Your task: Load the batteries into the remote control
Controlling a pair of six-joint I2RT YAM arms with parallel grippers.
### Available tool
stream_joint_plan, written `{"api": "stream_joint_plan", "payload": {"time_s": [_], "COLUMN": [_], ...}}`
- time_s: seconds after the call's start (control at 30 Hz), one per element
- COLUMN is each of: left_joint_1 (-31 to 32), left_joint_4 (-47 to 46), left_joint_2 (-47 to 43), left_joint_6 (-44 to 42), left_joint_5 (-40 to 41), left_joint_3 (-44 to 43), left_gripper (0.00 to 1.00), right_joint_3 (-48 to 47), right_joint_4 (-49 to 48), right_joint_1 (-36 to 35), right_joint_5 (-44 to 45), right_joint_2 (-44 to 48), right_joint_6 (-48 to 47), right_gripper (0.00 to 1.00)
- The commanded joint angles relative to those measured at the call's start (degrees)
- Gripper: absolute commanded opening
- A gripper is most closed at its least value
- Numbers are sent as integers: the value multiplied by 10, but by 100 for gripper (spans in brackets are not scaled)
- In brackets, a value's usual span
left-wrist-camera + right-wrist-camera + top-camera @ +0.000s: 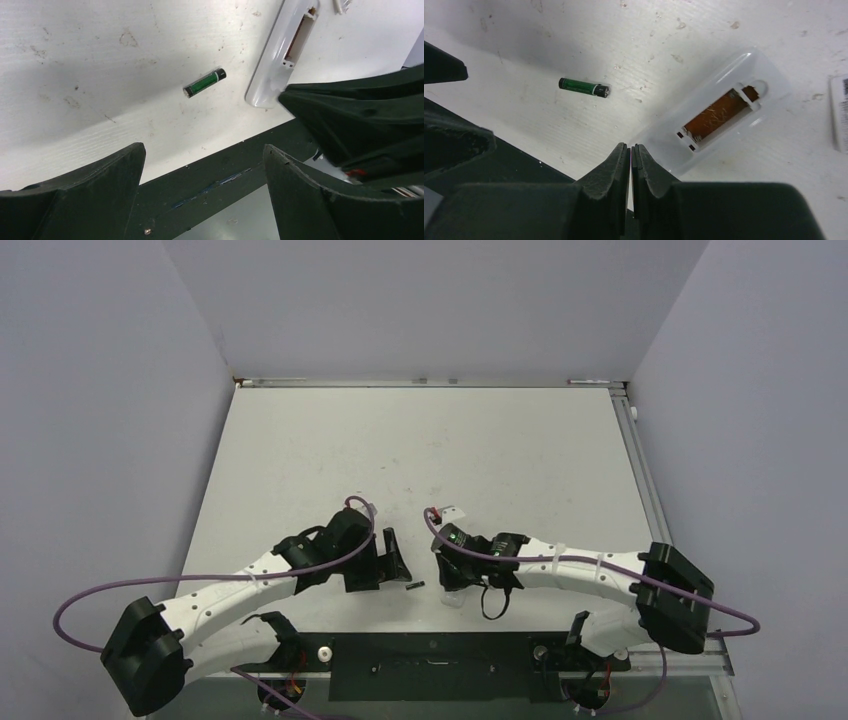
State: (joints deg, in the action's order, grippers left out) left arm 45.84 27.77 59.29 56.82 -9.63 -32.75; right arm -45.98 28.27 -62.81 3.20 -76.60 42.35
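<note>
Hiding remote control (704,90) end, right end effector (630,149)

The desk (420,440) is white and flat, with lots of little brown and grey specks and scratches on it. A thin silver rail (640,470) runs along its right side and its far edge. Plain pale grey walls (430,300) stand at the left, the back and the right of the desk, and a long black strip (430,652) lies along its near edge. A small flat white piece (839,112) with a bit of dark print on one corner lies on the desk, partly cut off by the side of the right wrist view.
</note>
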Motion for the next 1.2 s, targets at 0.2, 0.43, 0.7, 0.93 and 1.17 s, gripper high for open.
{"api": "stream_joint_plan", "payload": {"time_s": [0.2,0.43,0.7,0.93,1.17], "left_joint_1": [-12,-15,-16,-25,-68], "left_joint_4": [6,-3,-6,18,55], "left_joint_2": [-22,-8,11,-7,-44], "left_joint_6": [-12,-14,-22,-33,-49], "left_joint_5": [7,2,1,5,7], "left_joint_3": [-26,-32,-45,-50,-45], "left_gripper": [85,85,85,85,86], "right_joint_3": [8,28,8,-34,-76], "right_joint_4": [-42,96,68,26,-27], "right_joint_1": [-21,-13,2,-8,-7], "right_joint_5": [-2,122,91,13,-85], "right_joint_2": [-88,-34,22,13,-23], "right_joint_6": [10,30,-4,-113,-238], "right_gripper": [8,9,12,31,56]}}
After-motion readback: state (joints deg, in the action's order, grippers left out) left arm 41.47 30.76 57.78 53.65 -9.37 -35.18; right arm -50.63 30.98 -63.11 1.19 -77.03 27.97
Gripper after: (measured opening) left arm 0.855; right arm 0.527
